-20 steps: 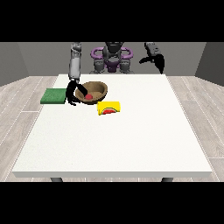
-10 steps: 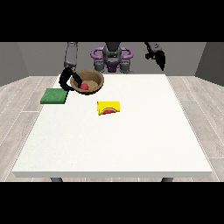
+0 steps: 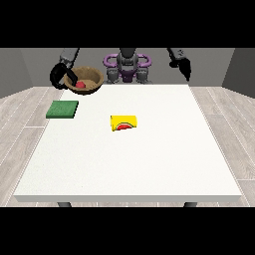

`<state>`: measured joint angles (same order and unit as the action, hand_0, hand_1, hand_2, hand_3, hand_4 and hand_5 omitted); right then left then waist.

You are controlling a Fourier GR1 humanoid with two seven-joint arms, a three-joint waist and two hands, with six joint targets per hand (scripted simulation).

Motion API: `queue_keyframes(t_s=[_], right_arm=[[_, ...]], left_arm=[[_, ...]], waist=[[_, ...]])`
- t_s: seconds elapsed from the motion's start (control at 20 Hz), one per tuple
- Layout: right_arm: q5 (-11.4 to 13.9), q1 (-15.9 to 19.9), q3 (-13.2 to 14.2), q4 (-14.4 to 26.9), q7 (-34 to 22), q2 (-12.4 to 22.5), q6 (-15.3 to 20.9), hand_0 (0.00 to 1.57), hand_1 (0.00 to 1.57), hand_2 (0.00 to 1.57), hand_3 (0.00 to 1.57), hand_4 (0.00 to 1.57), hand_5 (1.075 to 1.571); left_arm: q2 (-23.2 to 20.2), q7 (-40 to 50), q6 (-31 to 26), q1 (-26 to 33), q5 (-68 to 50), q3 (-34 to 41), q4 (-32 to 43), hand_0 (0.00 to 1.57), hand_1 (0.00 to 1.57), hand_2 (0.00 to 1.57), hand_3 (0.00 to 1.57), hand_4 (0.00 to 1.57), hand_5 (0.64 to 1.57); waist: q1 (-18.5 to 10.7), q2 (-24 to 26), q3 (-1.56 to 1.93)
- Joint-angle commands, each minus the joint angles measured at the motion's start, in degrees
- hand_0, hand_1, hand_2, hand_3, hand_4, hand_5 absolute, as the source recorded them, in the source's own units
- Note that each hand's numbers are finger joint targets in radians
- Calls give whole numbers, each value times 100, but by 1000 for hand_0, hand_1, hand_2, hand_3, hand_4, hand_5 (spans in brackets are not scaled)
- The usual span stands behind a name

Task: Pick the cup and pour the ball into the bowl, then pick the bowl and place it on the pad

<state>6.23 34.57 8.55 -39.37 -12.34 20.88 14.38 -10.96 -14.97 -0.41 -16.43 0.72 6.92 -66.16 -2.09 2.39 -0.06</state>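
Wooden bowl (image 3: 83, 80), ball (image 3: 80, 85) inside, hangs lifted in the hand at the view's left (image 3: 68, 78), fingers curled on its rim, ready for carrying to the green pad (image 3: 62, 109).

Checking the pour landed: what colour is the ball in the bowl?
Red. The ball sits inside the brown bowl, seen in the front view.
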Motion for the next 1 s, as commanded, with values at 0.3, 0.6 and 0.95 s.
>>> queue_keyframes(t_s=[0.3,0.6,0.95], right_arm=[[-276,-227,570,-191,707,906,-534,1571,1571,1571,0,888,1571],[-439,-552,840,-135,1147,1097,-614,1571,1571,1571,0,869,1570],[-702,-407,1257,144,1707,1292,-655,1571,1571,1571,0,757,1567]], left_arm=[[-937,-314,-779,-423,-700,851,45,0,0,0,0,1289,1510],[-2219,-395,-1621,-533,-1546,1993,544,0,0,0,0,1289,1571],[-2899,-899,-2410,-526,-1957,2492,1119,0,0,0,0,1209,1563]], waist=[[-123,-869,8],[-184,-1105,4],[-348,-1732,6]])
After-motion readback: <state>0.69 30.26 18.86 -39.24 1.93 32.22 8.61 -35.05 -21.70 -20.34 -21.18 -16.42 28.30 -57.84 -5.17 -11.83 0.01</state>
